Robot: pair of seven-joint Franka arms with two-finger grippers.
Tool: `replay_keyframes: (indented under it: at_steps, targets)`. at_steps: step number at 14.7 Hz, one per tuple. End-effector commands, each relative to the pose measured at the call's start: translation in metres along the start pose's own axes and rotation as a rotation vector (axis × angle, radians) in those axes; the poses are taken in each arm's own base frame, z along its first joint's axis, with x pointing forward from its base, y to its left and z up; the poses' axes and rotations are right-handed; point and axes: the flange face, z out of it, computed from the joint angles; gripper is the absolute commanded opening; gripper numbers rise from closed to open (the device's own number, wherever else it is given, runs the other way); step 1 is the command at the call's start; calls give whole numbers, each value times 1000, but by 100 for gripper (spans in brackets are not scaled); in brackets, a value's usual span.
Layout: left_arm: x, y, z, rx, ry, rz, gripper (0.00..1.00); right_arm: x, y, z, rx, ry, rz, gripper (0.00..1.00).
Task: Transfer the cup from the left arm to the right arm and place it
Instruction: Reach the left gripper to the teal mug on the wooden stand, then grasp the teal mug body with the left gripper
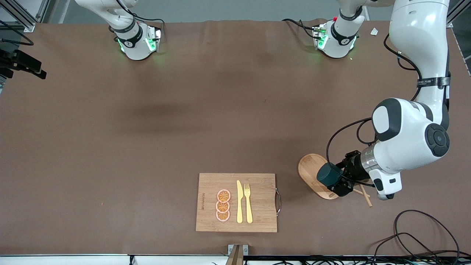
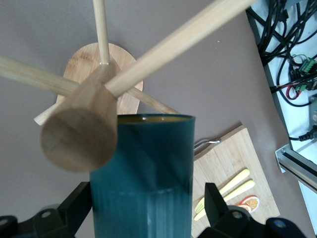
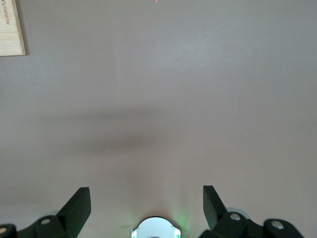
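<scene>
The dark teal ribbed cup [image 1: 326,174] lies on its side above the oval base of the wooden peg rack [image 1: 311,168], near the left arm's end of the table. In the left wrist view the cup [image 2: 143,163] fills the space between the jaws, its gold-lined rim toward the rack's post [image 2: 79,129]. Its handle is hidden. My left gripper [image 1: 337,180] stands around the cup with its fingers [image 2: 214,198] wide; a small gap shows beside one finger. My right gripper [image 3: 147,198] is open and empty over bare table, at the left edge of the front view.
A bamboo cutting board [image 1: 259,184] with a yellow knife [image 1: 239,202], a fork [image 1: 248,202] and orange slices [image 1: 223,205] lies near the front edge. Rack pegs [image 1: 365,195] stick out under the left wrist. Cables [image 1: 419,235] lie at the front corner.
</scene>
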Motion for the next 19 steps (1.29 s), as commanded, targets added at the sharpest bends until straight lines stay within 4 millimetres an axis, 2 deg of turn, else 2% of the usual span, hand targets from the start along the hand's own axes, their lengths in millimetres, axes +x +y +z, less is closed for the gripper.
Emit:
replay_keyframes:
  at_steps: [1, 2, 4, 5, 6, 7, 9, 13, 19]
  targets:
    - [4, 3, 4, -20, -1, 6, 100, -9, 2, 0, 6, 1, -5, 100]
    - [3, 3, 6, -18, -4, 7, 97, -9, 2, 0, 6, 1, -5, 100]
    - [1, 4, 5, -21, -4, 14, 71, -9, 3, 0, 6, 1, -2, 100]
    - [-3, 6, 5, -21, -5, 19, 62, -9, 3, 0, 6, 1, -2, 100]
    - [-7, 7, 2, -25, -7, 21, 55, -9, 3, 0, 6, 1, -3, 100]
    - [-15, 10, 1, -30, -19, 31, 53, -9, 3, 0, 6, 1, -3, 100]
    - [-28, 14, -6, -44, -38, 18, 53, -9, 3, 0, 6, 1, -3, 100]
    - [-60, 20, -34, -48, -84, -48, 53, -9, 3, -1, 6, 2, -2, 100]
    - [-92, 20, -67, -45, -176, -146, 54, -9, 2, -2, 6, 4, -2, 100]
